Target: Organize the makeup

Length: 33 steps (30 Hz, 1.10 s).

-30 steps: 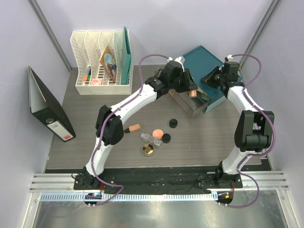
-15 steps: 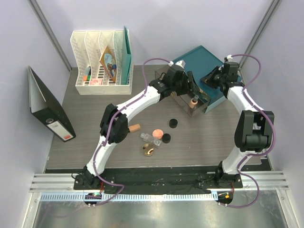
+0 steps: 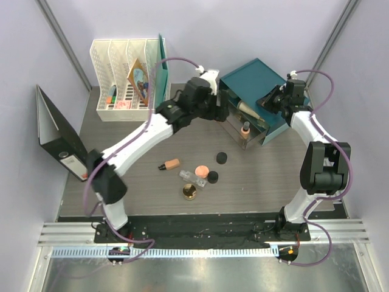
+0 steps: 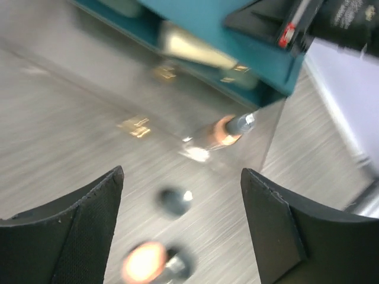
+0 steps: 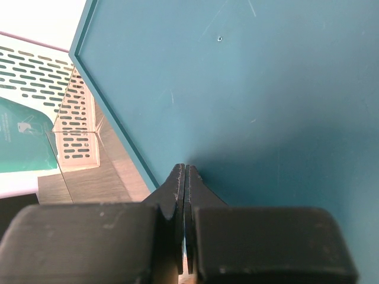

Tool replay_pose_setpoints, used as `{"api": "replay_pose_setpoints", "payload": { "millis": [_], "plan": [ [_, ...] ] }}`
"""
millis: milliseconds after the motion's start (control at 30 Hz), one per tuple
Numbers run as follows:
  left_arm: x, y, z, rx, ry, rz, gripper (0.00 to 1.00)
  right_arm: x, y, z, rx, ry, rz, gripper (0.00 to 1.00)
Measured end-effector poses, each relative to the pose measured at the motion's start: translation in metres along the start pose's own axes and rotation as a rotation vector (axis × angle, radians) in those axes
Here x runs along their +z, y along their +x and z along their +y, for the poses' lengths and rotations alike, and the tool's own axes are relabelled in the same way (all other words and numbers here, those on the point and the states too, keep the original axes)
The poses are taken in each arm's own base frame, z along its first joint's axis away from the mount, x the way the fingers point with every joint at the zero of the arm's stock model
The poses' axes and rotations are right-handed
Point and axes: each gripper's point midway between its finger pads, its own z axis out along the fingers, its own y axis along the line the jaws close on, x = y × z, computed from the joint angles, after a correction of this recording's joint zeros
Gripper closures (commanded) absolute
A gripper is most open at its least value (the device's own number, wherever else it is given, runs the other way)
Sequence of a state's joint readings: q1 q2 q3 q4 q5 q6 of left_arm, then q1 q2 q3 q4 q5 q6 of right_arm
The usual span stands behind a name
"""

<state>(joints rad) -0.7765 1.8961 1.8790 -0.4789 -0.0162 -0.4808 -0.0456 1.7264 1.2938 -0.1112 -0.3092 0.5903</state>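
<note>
My left gripper (image 3: 221, 112) is open and empty, hovering left of the teal drawer box (image 3: 258, 76). Its clear drawer (image 3: 237, 139) is pulled out and holds a peach tube (image 3: 245, 129). A beige gold-capped bottle (image 3: 246, 109) lies inside the box. On the table lie a second peach tube (image 3: 170, 164), a coral compact (image 3: 201, 169), a clear glass bottle (image 3: 189, 177), two black pots (image 3: 222, 157) (image 3: 213, 177) and a gold jar (image 3: 189, 193). The left wrist view is blurred; it shows the drawer's tube (image 4: 222, 130) and a pot (image 4: 173, 200). My right gripper (image 3: 268, 101) is shut and empty on the box top (image 5: 249, 89).
A white file organizer (image 3: 127, 79) with a teal folder (image 3: 161, 64) stands at the back left. A black binder (image 3: 61, 143) leans at the left edge. Purple walls close in the table.
My left gripper let go of the peach tube into the clear drawer and drew back to the left. The right arm has not moved.
</note>
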Motion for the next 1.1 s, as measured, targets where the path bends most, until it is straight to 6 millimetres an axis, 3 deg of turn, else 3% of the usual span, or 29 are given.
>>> {"api": "replay_pose_setpoints", "payload": {
  "millis": [133, 200, 267, 433, 533, 667, 933, 1100],
  "plan": [
    [-0.081, -0.01, 0.026, 0.192, -0.094, -0.062, 0.17, 0.0, 0.0, 0.0, 0.0, -0.001, 0.0, 0.99],
    [-0.107, 0.001, 0.044, 0.287, -0.143, -0.049, 0.16, 0.0, 0.0, 0.0, 0.0, -0.002, 0.0, 0.99],
    [-0.118, 0.026, 0.064, 0.371, -0.186, 0.015, 0.17, 0.0, 0.0, 0.0, -0.001, -0.003, 0.0, 0.99],
    [-0.11, 0.119, 0.115, 0.507, -0.264, 0.333, 0.17, 0.0, 0.001, 0.001, 0.0, -0.008, 0.002, 0.99],
    [-0.108, 0.159, 0.135, 0.535, -0.288, 0.485, 0.16, 0.0, 0.001, 0.001, 0.0, -0.009, 0.002, 0.99],
    [-0.105, 0.182, 0.147, 0.544, -0.309, 0.568, 0.16, 0.001, 0.002, 0.001, 0.001, -0.013, 0.003, 0.99],
    [-0.079, 0.221, 0.167, 0.556, -0.349, 0.715, 0.21, 0.001, 0.003, 0.002, 0.0, -0.02, 0.003, 0.99],
    [-0.074, 0.234, 0.182, 0.546, -0.399, 0.758, 0.24, 0.001, 0.004, 0.002, -0.001, -0.021, 0.002, 0.99]
  ]
}}
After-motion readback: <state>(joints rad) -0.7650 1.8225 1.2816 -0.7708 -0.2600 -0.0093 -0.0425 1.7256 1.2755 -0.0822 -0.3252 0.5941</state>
